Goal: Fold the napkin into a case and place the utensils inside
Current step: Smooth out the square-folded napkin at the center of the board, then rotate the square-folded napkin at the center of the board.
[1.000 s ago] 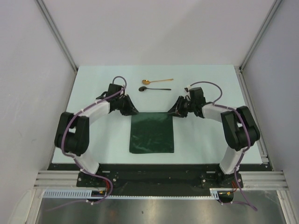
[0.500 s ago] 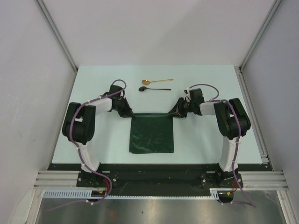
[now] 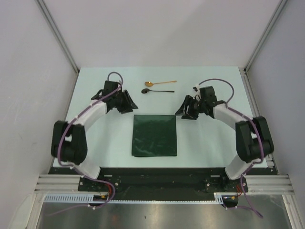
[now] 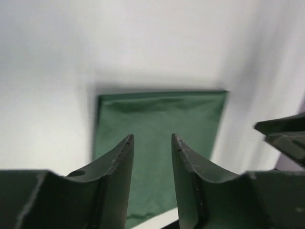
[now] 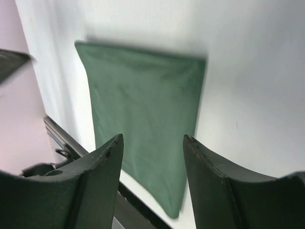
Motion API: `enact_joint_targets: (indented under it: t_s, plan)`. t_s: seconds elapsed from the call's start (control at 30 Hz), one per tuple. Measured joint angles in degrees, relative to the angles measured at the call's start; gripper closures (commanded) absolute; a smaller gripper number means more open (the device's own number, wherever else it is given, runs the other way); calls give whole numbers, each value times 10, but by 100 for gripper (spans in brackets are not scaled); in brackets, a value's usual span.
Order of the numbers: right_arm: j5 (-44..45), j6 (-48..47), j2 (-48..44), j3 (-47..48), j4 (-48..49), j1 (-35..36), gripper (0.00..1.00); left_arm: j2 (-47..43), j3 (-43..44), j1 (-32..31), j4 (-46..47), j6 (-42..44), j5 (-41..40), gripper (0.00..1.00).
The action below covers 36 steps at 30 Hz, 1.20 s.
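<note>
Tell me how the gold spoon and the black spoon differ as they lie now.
The gold spoon gleams yellow; the black spoon is dark. The black spoon lies between the gold spoon and the napkin. The gold spoon's handle tilts slightly; the black spoon's runs level. Both lie bowl left, handle right, and are close in size.

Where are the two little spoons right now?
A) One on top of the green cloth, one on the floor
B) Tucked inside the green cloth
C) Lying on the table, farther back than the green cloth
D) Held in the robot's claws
C: the gold spoon and the black spoon lie side by side on the table, beyond the far edge of the napkin and not touching it.
</note>
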Motion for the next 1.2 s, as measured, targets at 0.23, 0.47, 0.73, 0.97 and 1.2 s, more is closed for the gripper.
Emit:
enact_joint_targets:
  t_s: [0.23,0.47,0.73,0.97,1.2]
  plan:
    - [17,-5,-223,-190,-46,37,41,-227,-21,-24,4,21,47,52]
    - [39,76,-348,-372,-11,118,44,-343,-116,-80,5,23,91,53]
    - [64,142,-334,-417,100,163,47,-343,-152,-113,-7,13,98,54]
    - [73,169,-286,-415,167,180,51,-344,-152,-116,-8,13,98,55]
    - [73,180,-251,-411,200,197,63,-349,-152,-116,-10,13,98,55]
